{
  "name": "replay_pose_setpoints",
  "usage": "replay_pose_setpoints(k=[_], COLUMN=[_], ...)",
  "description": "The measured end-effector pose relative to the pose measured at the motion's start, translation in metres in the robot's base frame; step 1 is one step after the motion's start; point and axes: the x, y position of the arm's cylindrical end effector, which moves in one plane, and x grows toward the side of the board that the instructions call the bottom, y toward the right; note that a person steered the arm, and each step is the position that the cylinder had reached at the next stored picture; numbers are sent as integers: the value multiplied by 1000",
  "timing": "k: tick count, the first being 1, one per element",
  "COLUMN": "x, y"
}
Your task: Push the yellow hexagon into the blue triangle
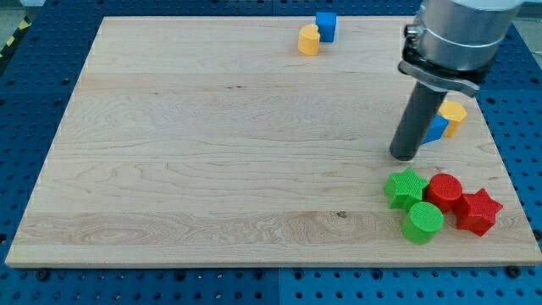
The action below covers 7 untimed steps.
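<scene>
The yellow hexagon (pixel 455 113) lies near the board's right edge, touching the blue triangle (pixel 437 129) just to its lower left. The rod partly hides the blue triangle. My tip (pixel 405 158) rests on the board just left of and below the blue triangle, close to it. The tip is beyond the green star.
A yellow heart (pixel 309 40) and a blue cube (pixel 326 25) sit together at the view's top. A green star (pixel 406 187), red cylinder (pixel 445 191), green cylinder (pixel 422 222) and red star (pixel 478 211) cluster at the bottom right. The wooden board (pixel 212 152) ends close to the right.
</scene>
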Motion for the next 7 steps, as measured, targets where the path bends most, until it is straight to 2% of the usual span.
replay_pose_setpoints(k=[3,4,5,7], x=[0,0,-7,-37], y=[102,107,80,-17])
